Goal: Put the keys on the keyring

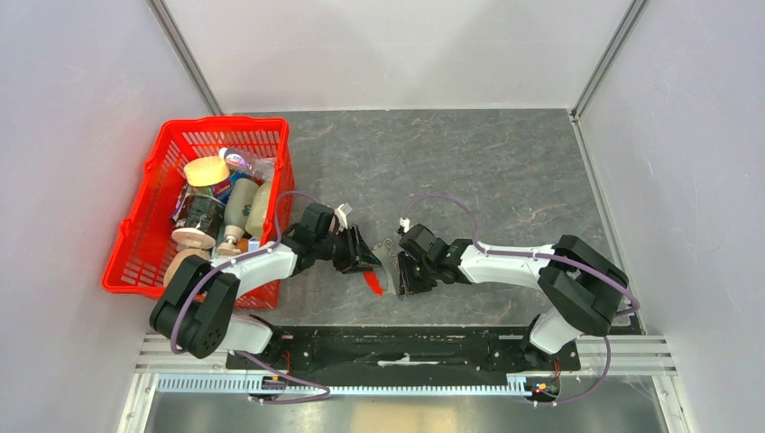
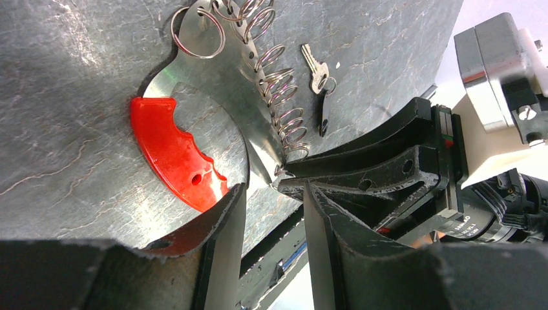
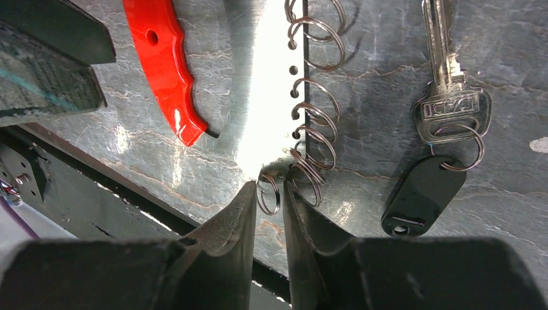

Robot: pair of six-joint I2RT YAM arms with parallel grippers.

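Nothing threaded yet: tiny silver metal key w/ small black oblong fob [image 3: 446, 116] lies loose near grey table's [image 1: 469, 162] near edge, just beside grey metal ringed keyring w/ red curved strip [image 2: 220, 84]; left pincer [image 2: 273, 190] apart, right pincer [image 3: 271, 190] narrowed at its tip, clamp unclear.

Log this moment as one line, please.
keys: loose beside keyring | right fingers: flanking its end ring, grip unclear | left fingers: open

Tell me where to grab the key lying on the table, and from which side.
Probably the black fob, not the key: the key lies thin and flat on the table, while the fob looks thicker. Come straight down and pinch across its narrow width; bare table shows along both long sides, and the keyring lies apart from it.
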